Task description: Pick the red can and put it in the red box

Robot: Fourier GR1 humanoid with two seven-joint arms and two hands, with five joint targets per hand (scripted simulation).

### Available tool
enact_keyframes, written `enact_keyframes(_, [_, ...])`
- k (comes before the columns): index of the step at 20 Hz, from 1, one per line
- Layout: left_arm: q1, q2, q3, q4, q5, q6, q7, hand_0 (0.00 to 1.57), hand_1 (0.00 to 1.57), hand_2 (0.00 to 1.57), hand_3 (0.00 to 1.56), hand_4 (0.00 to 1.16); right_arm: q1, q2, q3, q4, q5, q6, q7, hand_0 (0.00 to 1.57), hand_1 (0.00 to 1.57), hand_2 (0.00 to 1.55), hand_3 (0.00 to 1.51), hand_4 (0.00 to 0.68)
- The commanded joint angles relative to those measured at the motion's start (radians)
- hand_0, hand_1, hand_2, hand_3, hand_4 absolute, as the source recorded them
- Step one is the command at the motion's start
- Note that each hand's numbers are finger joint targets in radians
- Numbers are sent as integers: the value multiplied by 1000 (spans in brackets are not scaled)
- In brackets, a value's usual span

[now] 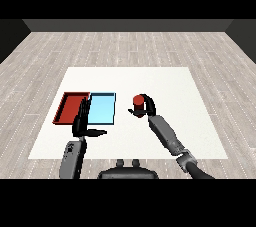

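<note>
A red can (138,103) stands upright near the middle of the white table, right of the trays. My right hand (147,106) is at the can, with fingers and thumb curled round its right side and lower part. The red tray (69,108) lies at the left with nothing in it. My left hand (82,120) is held upright with straight fingers over the seam between the red tray and the light blue tray (101,108), thumb pointing right, holding nothing.
The white table (165,83) spreads wide behind and to the right of the can. Its front edge runs beneath my forearms. Grey wooden floor surrounds it.
</note>
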State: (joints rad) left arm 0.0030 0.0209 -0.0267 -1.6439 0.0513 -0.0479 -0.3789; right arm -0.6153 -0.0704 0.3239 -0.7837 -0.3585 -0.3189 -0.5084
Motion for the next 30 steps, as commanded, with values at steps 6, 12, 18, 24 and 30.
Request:
enact_keyframes(6, [-45, -20, -85, 16, -22, 43, 83, 0, 0, 0, 0, 0, 64, -92, -10, -420, 45, -33, 212, 1445, 1445, 1432, 1387, 651])
enact_keyframes(12, [-116, -21, -142, 60, -13, 100, 128, 0, 0, 0, 0, 0, 188, 24, 29, -520, 162, -92, 222, 1451, 1451, 1427, 1380, 653])
enact_keyframes(18, [-80, -21, -314, 73, 15, 209, 109, 0, 0, 0, 0, 0, 223, 68, 96, -529, 166, -138, 197, 1451, 1451, 1425, 1380, 650])
enact_keyframes(24, [-229, -21, -269, 224, 80, 215, 147, 0, 0, 0, 0, 0, 183, 70, 102, -459, 109, -141, 137, 1458, 1458, 1443, 1397, 659])
enact_keyframes(30, [-257, -21, -300, 281, 117, 216, 132, 0, 0, 0, 0, 0, 132, 70, 139, -525, 134, -208, 255, 1459, 1459, 1449, 1380, 633])
